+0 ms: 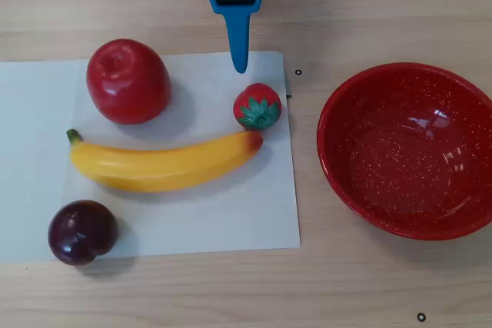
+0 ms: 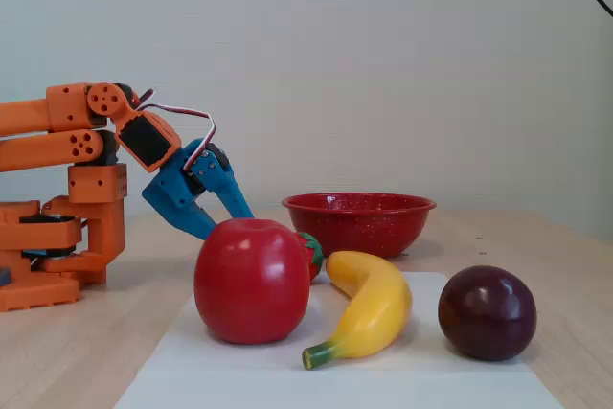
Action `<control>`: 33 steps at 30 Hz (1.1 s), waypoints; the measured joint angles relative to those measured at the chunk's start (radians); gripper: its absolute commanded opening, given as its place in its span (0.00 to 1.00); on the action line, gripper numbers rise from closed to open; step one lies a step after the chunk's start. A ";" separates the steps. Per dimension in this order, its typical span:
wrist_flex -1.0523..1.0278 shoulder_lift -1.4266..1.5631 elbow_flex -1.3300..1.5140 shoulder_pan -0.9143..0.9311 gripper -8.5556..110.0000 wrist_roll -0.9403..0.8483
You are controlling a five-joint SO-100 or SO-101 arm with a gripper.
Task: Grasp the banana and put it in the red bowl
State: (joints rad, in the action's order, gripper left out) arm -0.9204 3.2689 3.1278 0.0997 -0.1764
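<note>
The banana [image 1: 165, 164] lies on a white sheet [image 1: 254, 220], green stem to the left and orange-red end to the right in the overhead view. In the fixed view the banana [image 2: 374, 308] lies between the apple and the plum. The red bowl [image 1: 407, 151] stands on the bare table to the right of the sheet, empty; it is at the back in the fixed view [image 2: 357, 222]. My blue gripper [image 1: 241, 65] points down at the sheet's far edge, above the strawberry and apart from the banana. It holds nothing. In the fixed view the gripper [image 2: 233, 225] has its fingertips behind the apple.
A red apple [image 1: 127, 81] sits behind the banana's stem end. A small strawberry [image 1: 257, 107] touches its orange end. A dark plum [image 1: 81, 232] lies at the sheet's front left. The orange arm base [image 2: 57, 237] stands at the left in the fixed view.
</note>
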 measured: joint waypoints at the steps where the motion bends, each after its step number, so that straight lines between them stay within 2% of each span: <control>1: 0.000 0.000 0.000 0.000 0.08 0.000; 24: -0.009 -0.002 -0.008 0.000 0.08 0.012; 33: -0.115 -0.267 -0.215 -0.014 0.08 0.049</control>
State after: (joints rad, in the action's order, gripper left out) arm -1.0354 3.0020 2.9130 0.0859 -0.1273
